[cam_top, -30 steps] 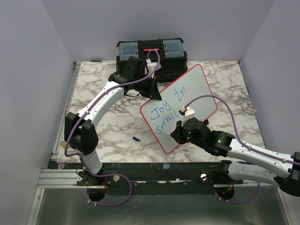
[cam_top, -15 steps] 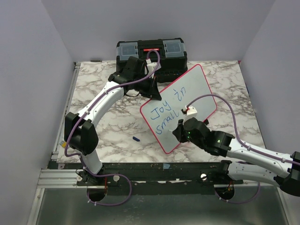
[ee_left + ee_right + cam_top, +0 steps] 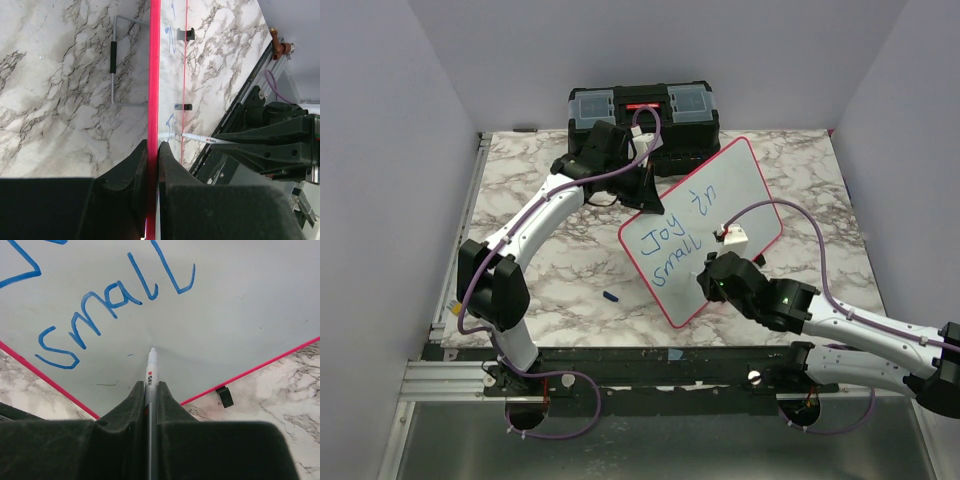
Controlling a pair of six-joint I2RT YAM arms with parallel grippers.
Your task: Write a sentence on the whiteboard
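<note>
Blue ink [image 3: 112, 296] reads "Joy in small" on the whiteboard [image 3: 740, 195], so the sentence looks begun but not finished; I judge more words are left. My left gripper [image 3: 154, 147] pinches its red rim [image 3: 154, 60]. My right gripper [image 3: 150, 387] is clamped on the marker [image 3: 151, 370], tip at the board under "small". The board stands tilted just in front of the toolbox [image 3: 640, 105], long axis slanting away rightward, writing face toward my right arm.

Overhead view looking down from behind, wrist views close, sharing whiteboard [image 3: 698, 228]
</note>
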